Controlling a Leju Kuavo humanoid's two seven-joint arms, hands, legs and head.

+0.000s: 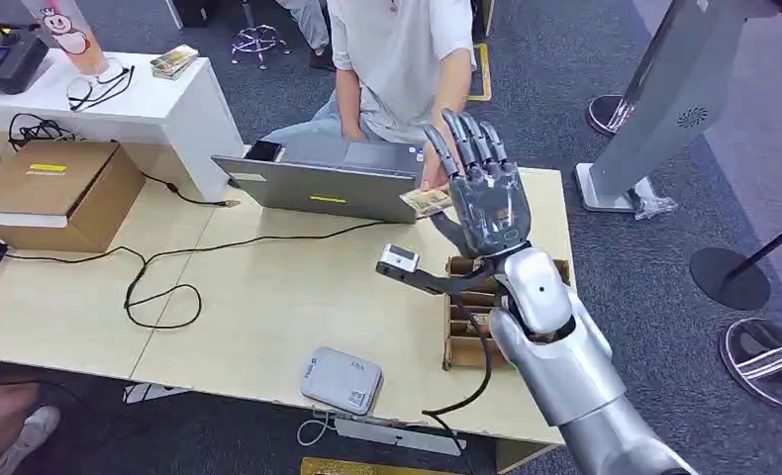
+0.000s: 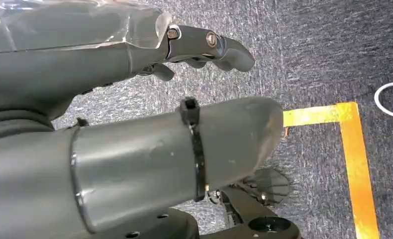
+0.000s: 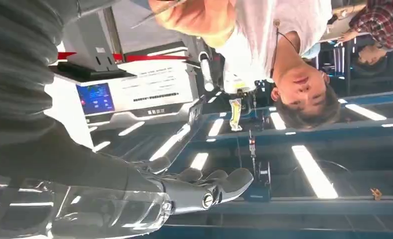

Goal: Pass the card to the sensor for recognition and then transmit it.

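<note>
My right hand (image 1: 486, 193) is raised above the table's far right part, palm facing away from me, fingers (image 3: 204, 191) stretched out and apart, with nothing in it. Just behind it lies the beige card (image 1: 425, 203), held at the laptop's corner by the hand (image 1: 433, 170) of a person in a white shirt (image 1: 397, 45). The small white sensor (image 1: 399, 259) sits on a dark arm below my hand's left side. In the left wrist view my left hand (image 2: 135, 144) hangs over grey carpet, fingers (image 2: 209, 45) loosely extended, holding nothing.
A grey laptop (image 1: 328, 178) stands open at the table's far edge. A grey box (image 1: 341, 380) lies near the front edge, a cardboard rack (image 1: 471, 322) under my right forearm. A black cable (image 1: 159, 287) loops across the table (image 1: 268, 307); a cardboard box (image 1: 55, 188) sits left.
</note>
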